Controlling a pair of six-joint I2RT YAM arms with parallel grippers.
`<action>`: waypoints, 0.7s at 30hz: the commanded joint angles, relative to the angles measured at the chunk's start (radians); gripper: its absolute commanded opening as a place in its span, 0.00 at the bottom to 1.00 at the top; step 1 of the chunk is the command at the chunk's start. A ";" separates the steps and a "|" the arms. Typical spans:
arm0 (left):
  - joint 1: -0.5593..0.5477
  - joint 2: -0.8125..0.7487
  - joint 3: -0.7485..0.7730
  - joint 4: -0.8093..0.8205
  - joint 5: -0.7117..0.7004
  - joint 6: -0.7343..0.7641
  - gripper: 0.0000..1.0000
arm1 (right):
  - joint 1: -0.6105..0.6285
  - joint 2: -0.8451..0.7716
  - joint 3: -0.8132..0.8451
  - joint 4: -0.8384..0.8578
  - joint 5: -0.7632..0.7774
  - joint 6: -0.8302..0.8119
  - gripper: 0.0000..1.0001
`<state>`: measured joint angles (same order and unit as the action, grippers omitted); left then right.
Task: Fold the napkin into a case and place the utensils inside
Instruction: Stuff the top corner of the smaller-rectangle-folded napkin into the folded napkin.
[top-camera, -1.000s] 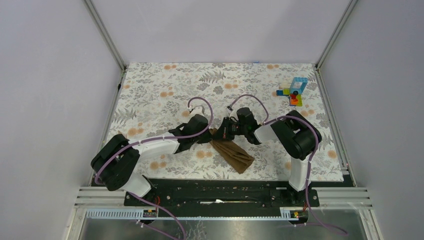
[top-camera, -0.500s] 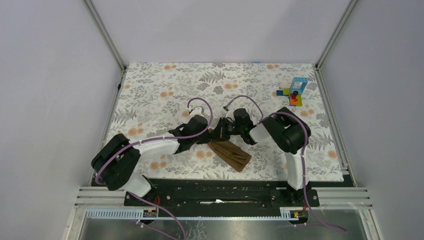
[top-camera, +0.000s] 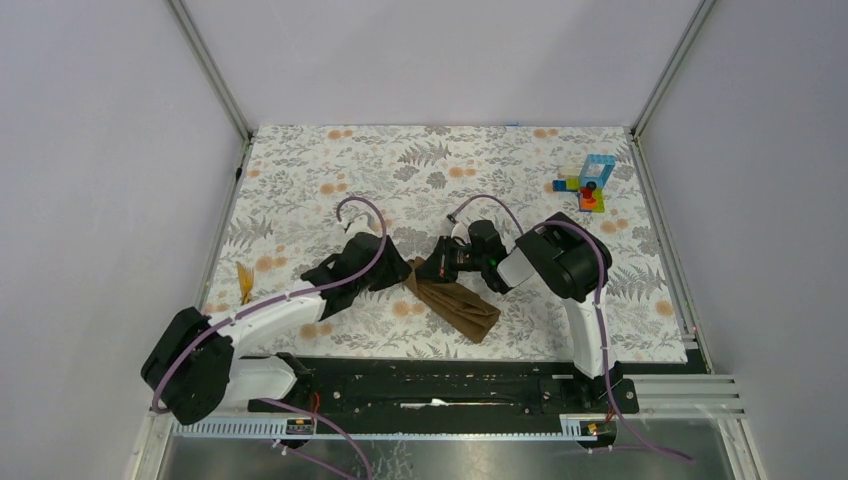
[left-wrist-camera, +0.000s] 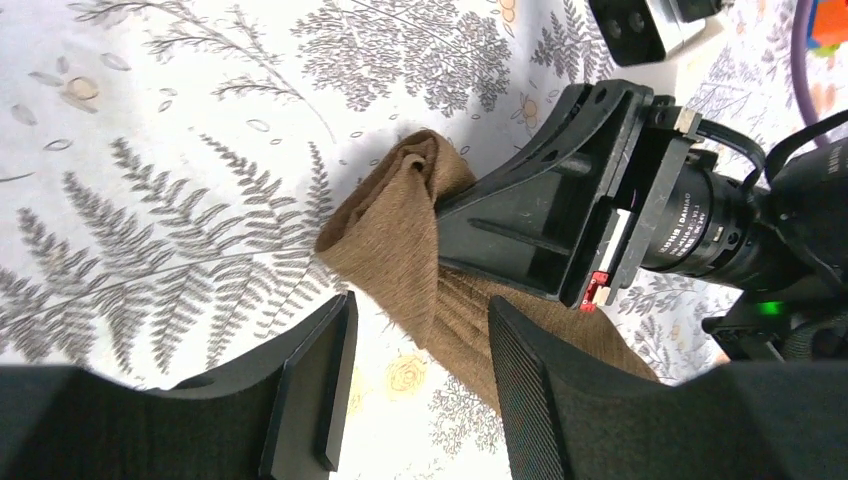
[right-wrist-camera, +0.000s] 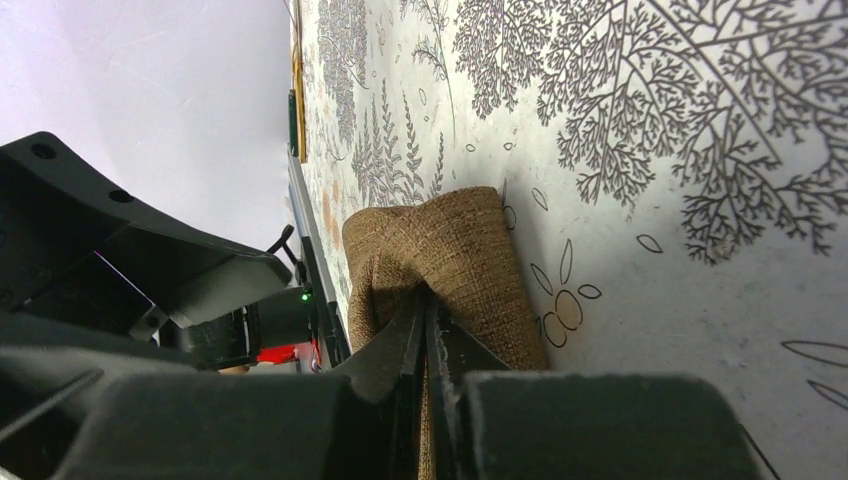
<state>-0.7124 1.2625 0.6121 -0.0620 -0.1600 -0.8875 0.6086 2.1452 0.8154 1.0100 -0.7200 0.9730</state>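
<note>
along the near edge of the desk a black rail (top-camera: 440, 385) carries both arm bases, with a strip of bare metal in front of it. the left arm (top-camera: 260, 315) reaches from the near left corner toward the middle. the right arm (top-camera: 585, 310) rises by the near right corner and bends back toward the middle. both trail purple cables (top-camera: 355, 205). a grey-and-orange floral covering (top-camera: 330, 170) lies flat over the whole desk. a little beyond the rail, about midway along the near edge, lies the napkin (top-camera: 462, 308), brown cloth gathered into a narrow rumpled strip set diagonally, its near end toward the right. the right gripper (top-camera: 428, 268) is clamped on the strip's far end. in the right wrist view its fingers (right-wrist-camera: 395, 350) press together with a fold of cloth pinched between them, and the cloth humps up off the covering. the left gripper (top-camera: 400, 272) sits just beside that end, spread wide and grasping nothing. its fingers (left-wrist-camera: 315, 380) stand to either side of the strip; whether they touch it cannot be told. the utensils (top-camera: 243, 283) show as a thin yellow-orange sliver near the left edge, well apart from the napkin; the number of pieces cannot be told. toy blocks (top-camera: 585, 183) stand near the far right corner. plain pale grey walls (top-camera: 440, 60) close three sides, with metal posts (top-camera: 215, 70) rising at the far corners.
</note>
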 joint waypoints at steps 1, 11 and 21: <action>0.050 -0.069 -0.042 -0.042 0.059 -0.069 0.52 | 0.000 -0.025 -0.009 -0.053 0.021 -0.053 0.05; 0.087 0.148 -0.006 0.053 0.097 -0.058 0.16 | 0.006 -0.087 0.012 -0.129 0.017 -0.081 0.08; 0.065 0.259 0.034 0.106 0.094 -0.029 0.16 | 0.104 -0.019 0.098 -0.168 0.072 -0.089 0.16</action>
<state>-0.6319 1.4929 0.6216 -0.0074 -0.0647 -0.9325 0.6518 2.0964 0.8566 0.8700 -0.6659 0.9104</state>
